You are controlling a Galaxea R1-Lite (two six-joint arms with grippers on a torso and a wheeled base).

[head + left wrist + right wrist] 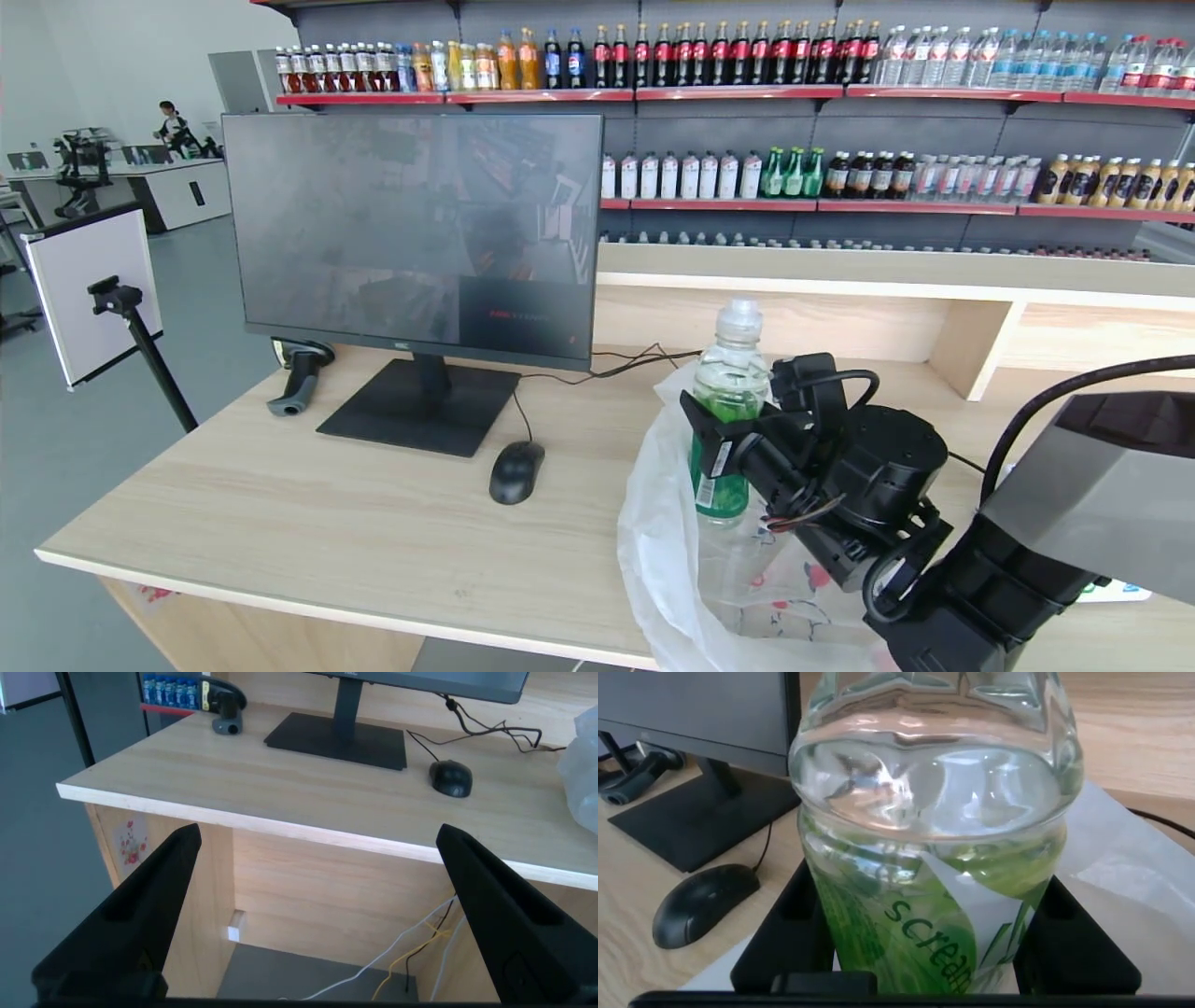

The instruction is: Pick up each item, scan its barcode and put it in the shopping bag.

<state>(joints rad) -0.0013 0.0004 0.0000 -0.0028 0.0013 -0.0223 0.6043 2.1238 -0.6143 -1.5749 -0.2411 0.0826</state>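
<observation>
Grips the green-labelled bottle (731,392) upright in the right hand (724,434), closed around its middle, lower right of centre in the head view, at the mouth of the thin shopping bag (653,532) on the counter (327,504). Holds the left hand (320,838) wide and empty before the counter edge. Probably risks catching the soft bag rim on lowering, folding the mouth shut and tipping the released bottle onto the counter.

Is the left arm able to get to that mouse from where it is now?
Probably yes. The left end effector hangs open before the desk front edge, and nothing stands between that edge and the mouse on top.
</observation>
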